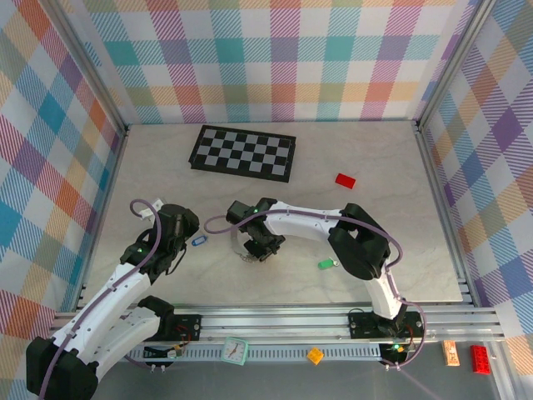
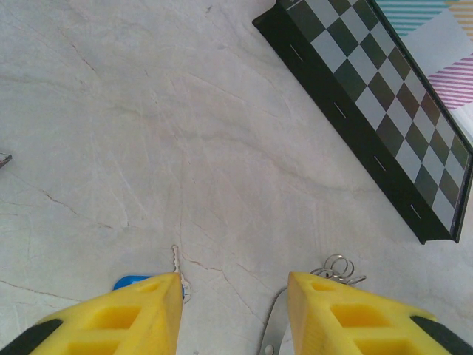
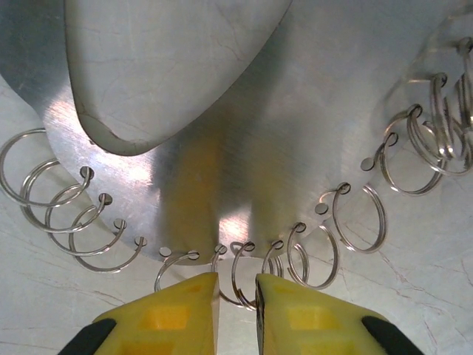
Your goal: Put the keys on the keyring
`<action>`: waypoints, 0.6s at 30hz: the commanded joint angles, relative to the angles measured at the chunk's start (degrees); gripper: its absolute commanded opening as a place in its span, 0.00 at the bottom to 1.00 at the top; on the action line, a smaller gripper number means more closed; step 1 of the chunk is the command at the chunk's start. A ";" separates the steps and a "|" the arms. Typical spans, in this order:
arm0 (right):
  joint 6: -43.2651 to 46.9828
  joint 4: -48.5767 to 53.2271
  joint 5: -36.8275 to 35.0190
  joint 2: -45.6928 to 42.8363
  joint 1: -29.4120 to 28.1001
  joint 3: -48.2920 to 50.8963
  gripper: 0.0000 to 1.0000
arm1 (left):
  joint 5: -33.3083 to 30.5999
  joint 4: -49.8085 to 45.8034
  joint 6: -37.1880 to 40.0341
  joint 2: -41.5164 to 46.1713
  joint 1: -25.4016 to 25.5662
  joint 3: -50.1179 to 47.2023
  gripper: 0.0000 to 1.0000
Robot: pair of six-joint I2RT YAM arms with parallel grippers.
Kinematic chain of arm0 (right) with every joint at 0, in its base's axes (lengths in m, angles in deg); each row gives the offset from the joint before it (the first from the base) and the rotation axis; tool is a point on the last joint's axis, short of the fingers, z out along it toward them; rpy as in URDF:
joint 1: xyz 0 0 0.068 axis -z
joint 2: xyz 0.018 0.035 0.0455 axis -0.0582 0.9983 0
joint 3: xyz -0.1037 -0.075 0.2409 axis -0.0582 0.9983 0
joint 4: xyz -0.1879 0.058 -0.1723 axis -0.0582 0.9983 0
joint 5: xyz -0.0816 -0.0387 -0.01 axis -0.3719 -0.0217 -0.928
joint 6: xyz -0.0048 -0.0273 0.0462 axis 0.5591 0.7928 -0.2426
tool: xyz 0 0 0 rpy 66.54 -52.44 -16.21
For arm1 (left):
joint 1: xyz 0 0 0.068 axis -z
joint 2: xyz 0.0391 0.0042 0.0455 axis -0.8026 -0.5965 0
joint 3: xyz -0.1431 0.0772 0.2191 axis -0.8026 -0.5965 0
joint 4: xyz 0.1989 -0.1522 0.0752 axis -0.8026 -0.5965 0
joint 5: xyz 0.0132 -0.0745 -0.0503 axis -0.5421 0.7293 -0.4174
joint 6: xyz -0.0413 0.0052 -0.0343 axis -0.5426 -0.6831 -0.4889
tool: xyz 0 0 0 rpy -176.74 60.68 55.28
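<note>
- Left gripper [image 2: 233, 285] half open, empty; blue key [image 2: 131, 282] just beside one finger, blade pointing away from it.
- Right gripper [image 3: 236, 285] narrow around a keyring [image 3: 332, 111] loop; grip unclear.
- Green key [image 1: 326, 264] lies right of it, nearer the right arm.

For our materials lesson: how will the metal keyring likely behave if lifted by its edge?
The keyring looks like a thin, shiny flat band, so it is probably stiff but slippery in the right pincer. Its small wire rings sit loosely through edge holes, so they would likely swing and tangle.
</note>
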 commanded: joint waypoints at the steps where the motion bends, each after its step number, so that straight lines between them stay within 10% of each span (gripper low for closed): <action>1: 0.28 1.85 -0.78 1.11 -0.32 -1.29 0.20 | -1.28 -0.61 -0.31 0.74 -0.62 -0.45 0.41; 18: 0.46 -0.21 3.59 -2.42 -0.31 -2.01 0.26 | -0.30 -1.91 0.34 1.60 -0.62 -1.24 0.41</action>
